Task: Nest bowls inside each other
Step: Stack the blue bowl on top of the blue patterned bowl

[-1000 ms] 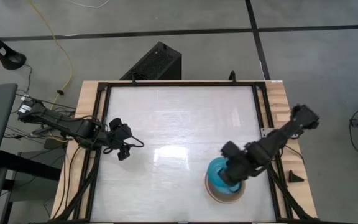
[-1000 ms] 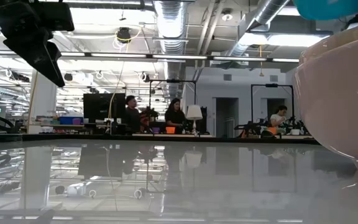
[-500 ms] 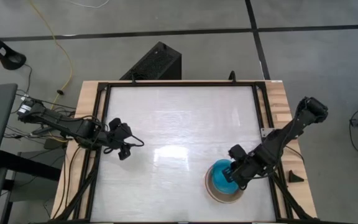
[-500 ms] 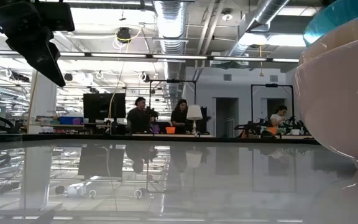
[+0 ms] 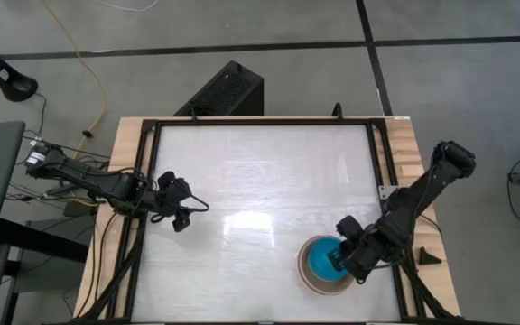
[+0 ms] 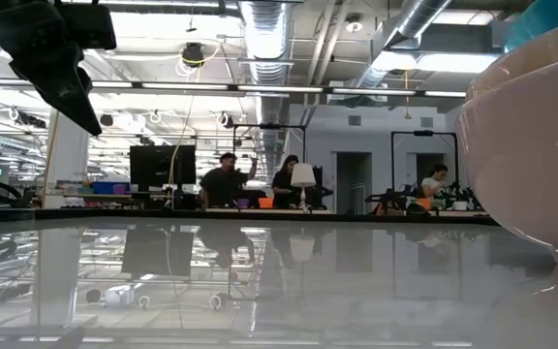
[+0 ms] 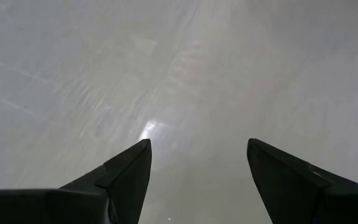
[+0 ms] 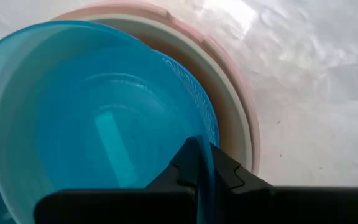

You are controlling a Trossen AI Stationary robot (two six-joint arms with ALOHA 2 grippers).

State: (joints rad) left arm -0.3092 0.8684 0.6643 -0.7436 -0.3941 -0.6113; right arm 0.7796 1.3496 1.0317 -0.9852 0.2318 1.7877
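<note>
Nesting looks nearly finished: the right gripper is clamped on the rim of the turquoise bowl, lowering it into the stacked bowls near the table's right front corner. Release remains. The left gripper waits open at the left edge.

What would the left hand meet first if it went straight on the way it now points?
Probably the bare table top. The left hand is open and empty, and its wrist view shows only that glossy surface ahead. The bowls lie on the table's other side, out of its line.
</note>
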